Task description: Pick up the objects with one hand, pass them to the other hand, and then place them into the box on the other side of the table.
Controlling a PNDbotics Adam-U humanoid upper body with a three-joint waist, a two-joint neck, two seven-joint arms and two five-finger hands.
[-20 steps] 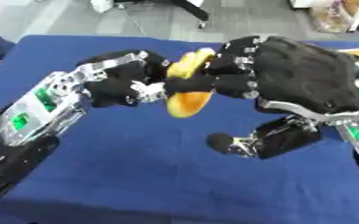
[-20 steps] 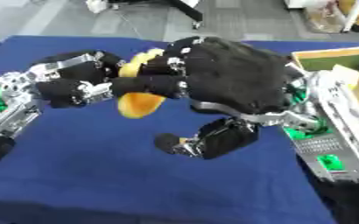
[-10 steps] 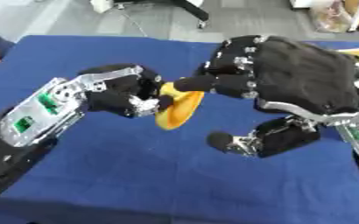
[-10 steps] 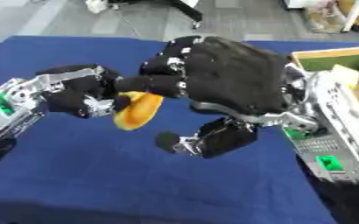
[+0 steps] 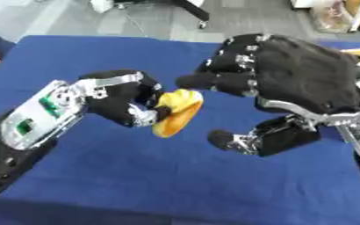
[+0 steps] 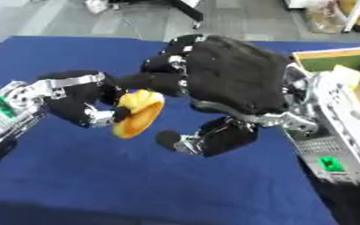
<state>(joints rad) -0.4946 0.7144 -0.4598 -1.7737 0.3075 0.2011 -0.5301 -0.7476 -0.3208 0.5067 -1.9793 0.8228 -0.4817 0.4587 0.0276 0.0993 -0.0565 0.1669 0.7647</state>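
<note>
The left hand (image 5: 125,103) curls its fingers round a yellow-orange object (image 5: 177,113) held above the blue table (image 5: 175,184), the right hand (image 5: 290,79) spread wide just beside it; it looks light and possibly soft, best taken by its free lower edge.

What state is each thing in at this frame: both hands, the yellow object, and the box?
Left hand: shut on the yellow object, raised above the table.
Yellow object: held off the table by the left hand, tilted.
Right hand: open, fingers extended toward the yellow object, apart from it.
Box: at the table's right edge, open-topped; contents cannot be made out.
Table: covered in blue cloth.
</note>
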